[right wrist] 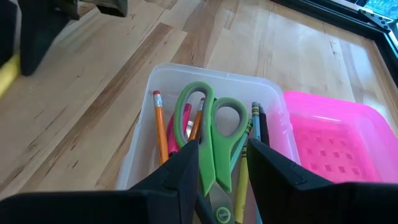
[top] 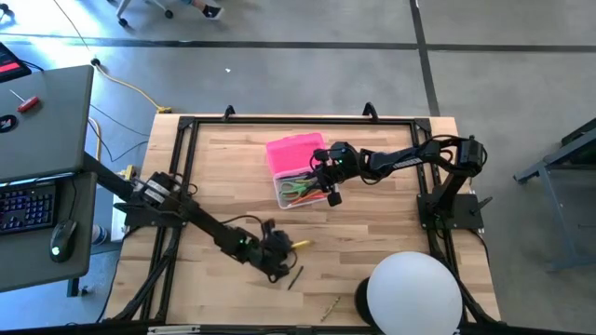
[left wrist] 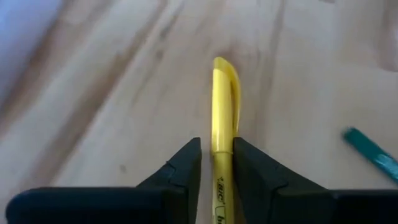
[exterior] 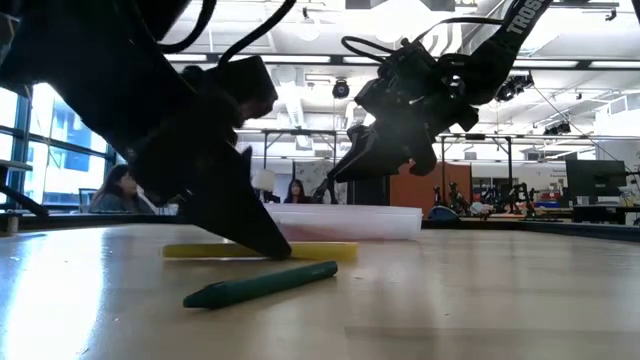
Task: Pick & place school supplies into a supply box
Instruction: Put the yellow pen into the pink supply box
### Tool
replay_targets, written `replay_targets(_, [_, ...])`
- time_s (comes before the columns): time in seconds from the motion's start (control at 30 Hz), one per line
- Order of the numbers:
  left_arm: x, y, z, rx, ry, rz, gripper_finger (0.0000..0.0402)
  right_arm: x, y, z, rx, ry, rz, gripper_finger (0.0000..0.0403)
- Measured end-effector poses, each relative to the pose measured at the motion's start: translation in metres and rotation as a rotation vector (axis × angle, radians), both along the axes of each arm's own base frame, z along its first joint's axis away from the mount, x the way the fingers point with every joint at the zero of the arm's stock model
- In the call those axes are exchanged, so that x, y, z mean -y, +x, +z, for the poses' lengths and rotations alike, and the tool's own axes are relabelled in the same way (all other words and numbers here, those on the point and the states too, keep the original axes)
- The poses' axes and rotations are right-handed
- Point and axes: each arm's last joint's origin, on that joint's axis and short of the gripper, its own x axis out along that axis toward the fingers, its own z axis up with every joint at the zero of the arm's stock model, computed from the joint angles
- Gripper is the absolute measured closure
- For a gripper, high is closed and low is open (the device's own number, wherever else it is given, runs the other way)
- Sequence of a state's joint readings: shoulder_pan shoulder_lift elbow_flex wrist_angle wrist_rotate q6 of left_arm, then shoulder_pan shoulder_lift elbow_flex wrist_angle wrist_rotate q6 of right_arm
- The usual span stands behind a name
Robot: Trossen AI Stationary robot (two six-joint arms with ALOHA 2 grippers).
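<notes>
Yellow highlighter (left wrist: 222, 124) flat on desk (top: 223, 167), well short of supply box (top: 296, 191); left gripper (left wrist: 217, 163) jaws straddle barrel, grip unconfirmed. Clench squarely, lift level. Right gripper (right wrist: 222, 163) jaws spread, holding nothing, above scissors (right wrist: 214, 143) in box.

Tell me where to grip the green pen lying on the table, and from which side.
Grip the green pen at mid-barrel, coming straight down from above, jaws set across its width. It lies flat on the table, apart from the yellow highlighter that the left gripper straddles, so both long sides look free.
</notes>
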State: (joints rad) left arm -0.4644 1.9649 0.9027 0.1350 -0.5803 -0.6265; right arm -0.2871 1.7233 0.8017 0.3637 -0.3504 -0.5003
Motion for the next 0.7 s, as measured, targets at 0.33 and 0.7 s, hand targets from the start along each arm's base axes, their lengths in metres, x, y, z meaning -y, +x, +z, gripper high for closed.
replay_targets(0.33, [-0.007,0.005,-0.006,0.002,0.056,0.007,0.0271,0.000,0.000,0.000,0.000,0.000,0.001,0.0289])
replay_targets(0.7, [-0.043,0.029,-0.005,0.046,0.077,-0.063,0.0282,0.000,0.000,0.000,0.000,-0.004,0.003,0.0289])
